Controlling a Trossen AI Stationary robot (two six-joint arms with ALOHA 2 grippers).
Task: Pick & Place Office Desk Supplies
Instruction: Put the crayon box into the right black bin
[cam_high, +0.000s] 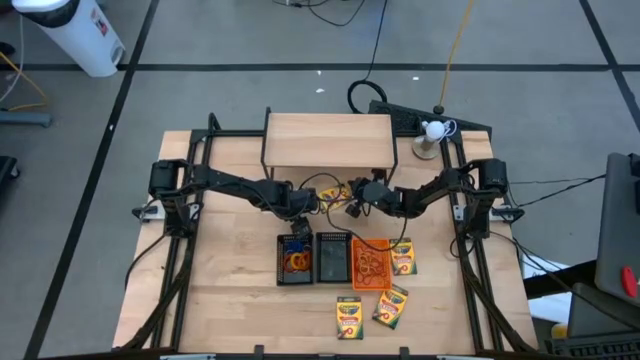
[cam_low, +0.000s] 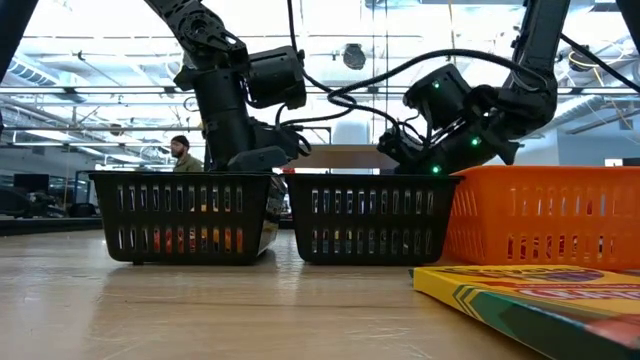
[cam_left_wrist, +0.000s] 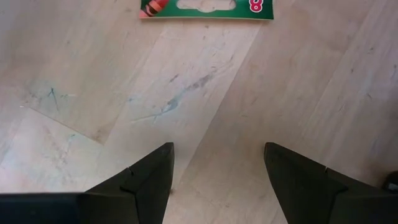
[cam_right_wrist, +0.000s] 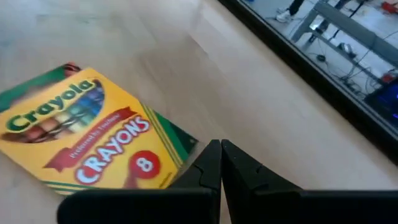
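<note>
Nearest me, two crayon boxes (cam_high: 349, 317) lie on the worktop (cam_high: 230, 310). Beyond them, the left black tray (cam_high: 296, 260) and orange tray (cam_high: 369, 262) hold rubber bands (cam_high: 295, 261). Farther on, my left claw (cam_high: 303, 222) hangs apart and empty, my right claw (cam_high: 352, 211) pressed together.

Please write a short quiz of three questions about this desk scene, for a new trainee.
1. True or false: the left hand is open over bare wood.
2. Which mesh tray holds loose rubber bands only: A) small orange mesh tray, B) middle black mesh tray?
3. How many yellow-and-green cardboard crayon boxes lie in front of the trays, nearest the table's front edge?

Key: 1 true; 2 A; 3 two. The right hand is shut.
</note>
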